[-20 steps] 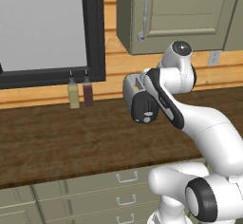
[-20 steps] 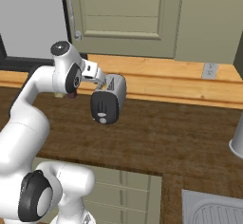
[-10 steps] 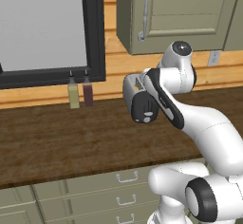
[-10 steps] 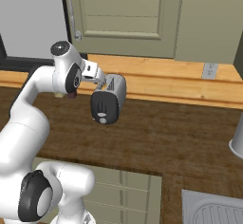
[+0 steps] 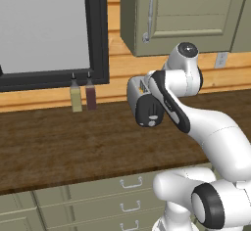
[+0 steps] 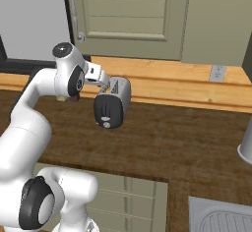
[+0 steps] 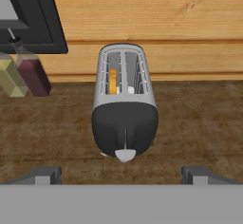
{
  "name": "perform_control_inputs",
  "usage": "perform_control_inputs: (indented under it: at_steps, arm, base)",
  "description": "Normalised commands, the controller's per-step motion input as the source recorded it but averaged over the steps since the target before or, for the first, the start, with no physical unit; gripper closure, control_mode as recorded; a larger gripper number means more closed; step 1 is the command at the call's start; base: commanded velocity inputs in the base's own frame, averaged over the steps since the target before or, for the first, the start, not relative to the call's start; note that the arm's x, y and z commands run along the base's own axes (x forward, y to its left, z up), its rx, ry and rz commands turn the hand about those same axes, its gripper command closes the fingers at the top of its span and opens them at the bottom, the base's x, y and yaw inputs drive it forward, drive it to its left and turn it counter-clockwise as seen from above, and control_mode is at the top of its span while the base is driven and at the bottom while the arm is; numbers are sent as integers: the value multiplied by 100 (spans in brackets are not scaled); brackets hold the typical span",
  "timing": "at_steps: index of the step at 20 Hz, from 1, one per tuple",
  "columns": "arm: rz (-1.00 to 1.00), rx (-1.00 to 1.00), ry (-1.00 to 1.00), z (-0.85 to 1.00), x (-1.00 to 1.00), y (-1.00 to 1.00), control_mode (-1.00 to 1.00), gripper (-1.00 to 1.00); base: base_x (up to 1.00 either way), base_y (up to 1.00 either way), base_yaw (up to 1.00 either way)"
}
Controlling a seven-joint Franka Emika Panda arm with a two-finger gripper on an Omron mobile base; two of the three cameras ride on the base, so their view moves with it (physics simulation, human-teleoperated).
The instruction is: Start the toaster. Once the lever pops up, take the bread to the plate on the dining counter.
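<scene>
I see the toaster standing on the dark wood worktop close to the wooden back wall, with two bottles off to its left by the window frame, and the bread sunk in its left slot, only an orange-tan edge showing. My worry is the lever on the black end panel: it is a small tab, and if I come down slightly off-line a fingertip could slip past it, or shove the light toaster back toward the wall instead of latching it. The arm is folded over in front of the toaster, hand held above and just short of its black end, looking along its length. The gripper has its fingers spread wide apart, holding nothing.
</scene>
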Motion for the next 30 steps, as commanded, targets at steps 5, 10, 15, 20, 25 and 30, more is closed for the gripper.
perform_control_inputs:
  at_steps: [5,10,15,20,25,30]
  arm:
    - [0,0,0,0,0,0,-100,-100]
    - [0,0,0,0,0,0,-100,-100]
    - [0,0,0,0,0,0,-100,-100]
    - [0,0,0,0,0,0,-100,-100]
    - [0,0,0,0,0,0,-100,-100]
    - [0,0,0,0,0,0,-100,-100]
  base:
    - [0,0,0]
    - [0,0,0]
    - [0,0,0]
    - [0,0,0]
    - [0,0,0]
    - [0,0,0]
